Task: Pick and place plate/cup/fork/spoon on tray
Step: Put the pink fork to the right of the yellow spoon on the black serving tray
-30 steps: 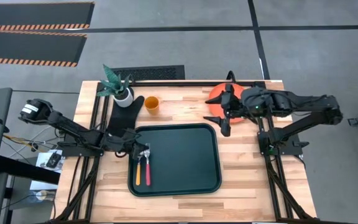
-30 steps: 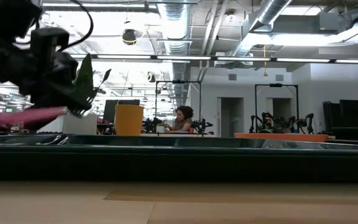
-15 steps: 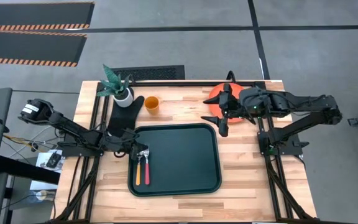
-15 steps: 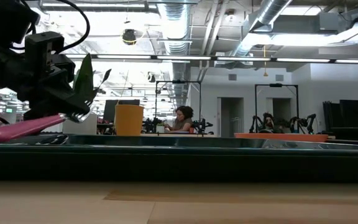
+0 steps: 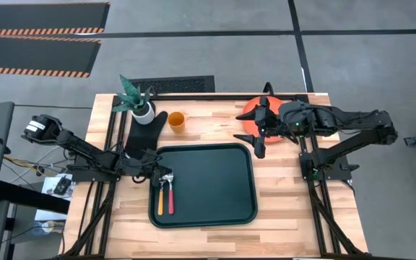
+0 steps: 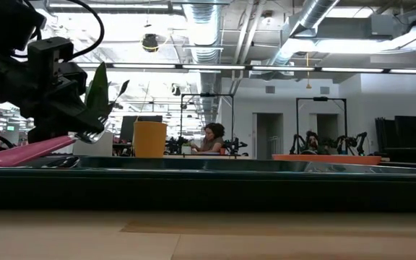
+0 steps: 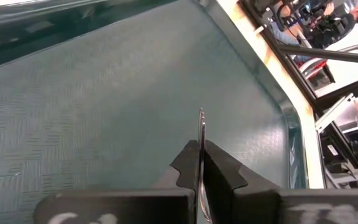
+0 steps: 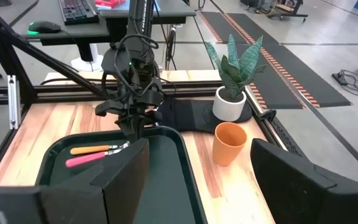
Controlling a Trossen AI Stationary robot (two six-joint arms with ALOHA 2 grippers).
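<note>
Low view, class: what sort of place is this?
Probably a robotics lab or workshop: exposed ceiling ducts, more robot arms on a far bench, and a person seated at a workstation.

Your tray [image 5: 215,184], dark green, sits mid-table; fork [image 5: 170,198] with pink handle and spoon [image 5: 159,201] with orange handle lie side by side at its left edge, fork tines pinched in the left gripper [image 5: 166,177]. Orange cup [image 5: 176,120] upright behind the tray. Orange-red plate [image 5: 251,110] far right, partly hidden
</note>
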